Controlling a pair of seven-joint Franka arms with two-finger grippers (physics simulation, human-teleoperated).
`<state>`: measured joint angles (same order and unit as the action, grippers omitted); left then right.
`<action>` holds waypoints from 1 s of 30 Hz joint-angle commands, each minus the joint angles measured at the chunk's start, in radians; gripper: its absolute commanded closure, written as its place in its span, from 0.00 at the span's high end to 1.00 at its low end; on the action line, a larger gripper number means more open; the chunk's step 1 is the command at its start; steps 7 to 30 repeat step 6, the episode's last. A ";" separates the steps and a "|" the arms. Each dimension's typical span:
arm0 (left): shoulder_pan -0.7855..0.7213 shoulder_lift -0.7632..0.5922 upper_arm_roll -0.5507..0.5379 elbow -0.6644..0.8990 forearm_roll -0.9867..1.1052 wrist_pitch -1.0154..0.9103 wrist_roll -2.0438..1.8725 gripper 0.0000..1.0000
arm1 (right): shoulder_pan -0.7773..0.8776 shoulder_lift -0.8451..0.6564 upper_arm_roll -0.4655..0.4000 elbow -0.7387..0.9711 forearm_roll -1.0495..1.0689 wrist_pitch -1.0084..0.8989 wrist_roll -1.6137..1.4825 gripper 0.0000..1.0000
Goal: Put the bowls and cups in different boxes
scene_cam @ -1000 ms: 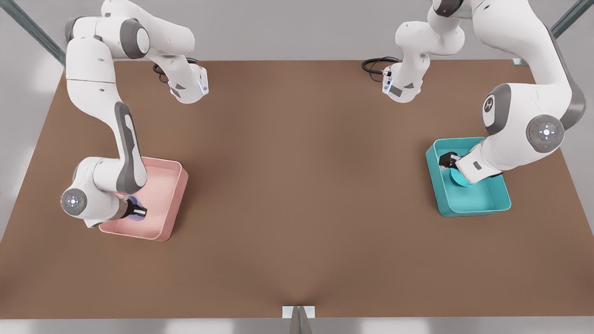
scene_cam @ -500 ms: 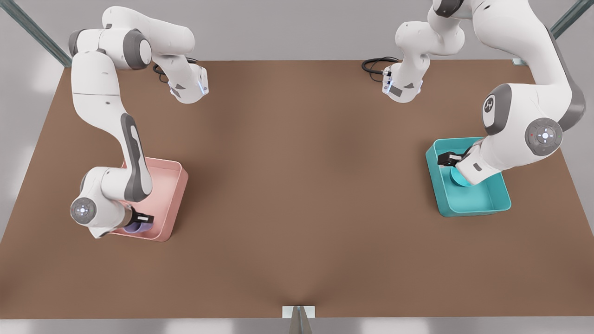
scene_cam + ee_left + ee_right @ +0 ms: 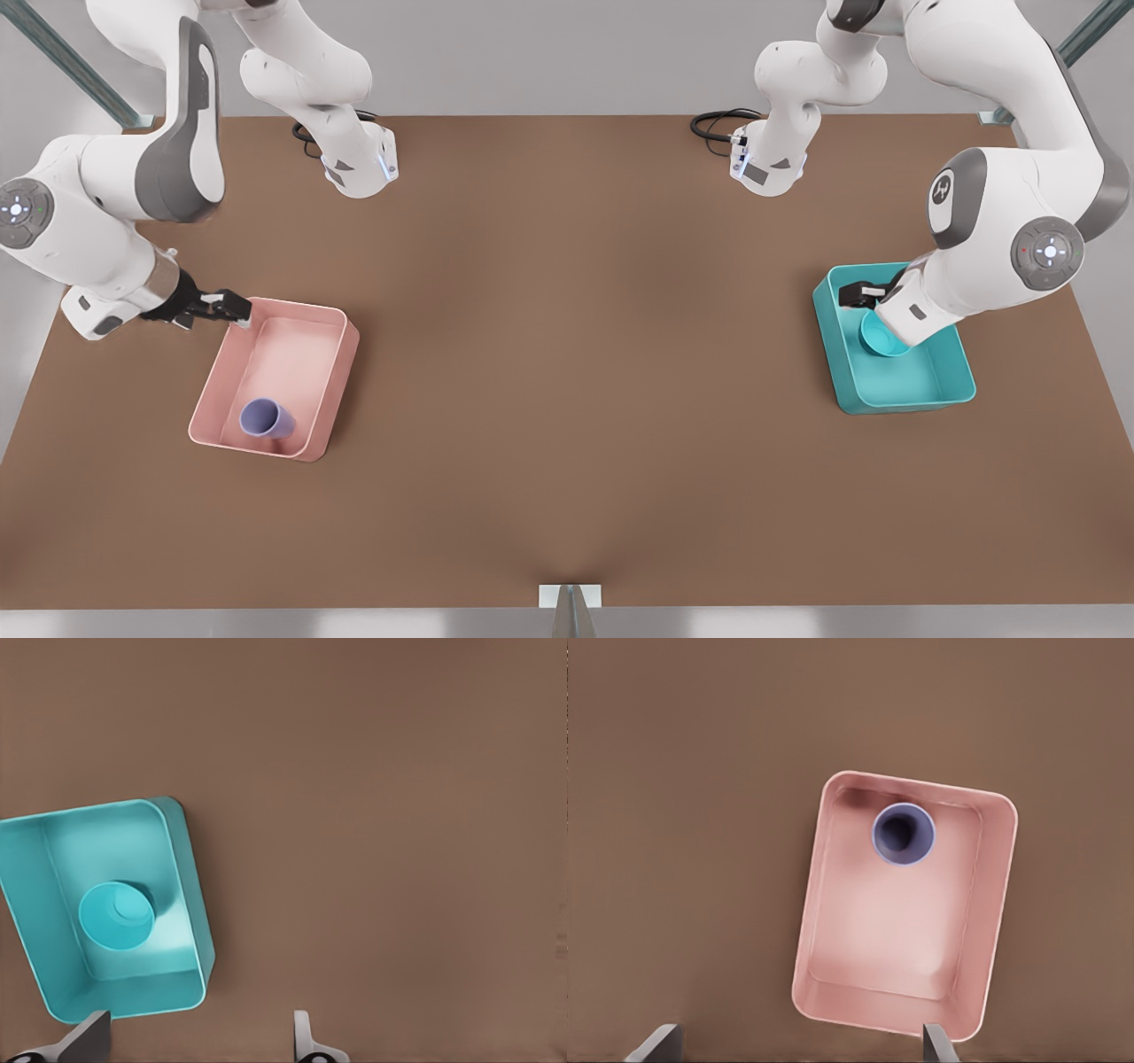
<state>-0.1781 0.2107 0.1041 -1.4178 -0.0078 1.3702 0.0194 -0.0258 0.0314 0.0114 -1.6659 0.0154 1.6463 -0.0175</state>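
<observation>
A plain brown table (image 3: 567, 354) carries two open boxes, well apart. The pink box (image 3: 337, 390) lies toward the front view's left, the teal box (image 3: 930, 390) toward its right. Two white arm bases (image 3: 359, 168) (image 3: 769, 168) stand on the far edge, each with a black cable (image 3: 718, 122) beside it.

The worktop (image 3: 567, 372) is matt brown, smooth and even. The pink box (image 3: 340, 368) and the teal box (image 3: 952, 372) look like smooth plastic with a soft sheen on their walls. The teal bowl (image 3: 116, 915) and the lavender cup (image 3: 266, 418) are plain and smooth. The arms' shells are glossy white
</observation>
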 commanded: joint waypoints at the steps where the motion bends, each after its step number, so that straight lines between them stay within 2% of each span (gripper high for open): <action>1: 0.000 -0.001 0.000 0.000 0.000 -0.025 -0.038 1.00 | -0.006 -0.065 -0.002 -0.058 -0.003 -0.117 -0.044 1.00; 30: -0.001 -0.001 0.000 0.004 0.002 -0.025 -0.038 1.00 | -0.006 -0.067 -0.001 -0.055 -0.003 -0.120 -0.027 1.00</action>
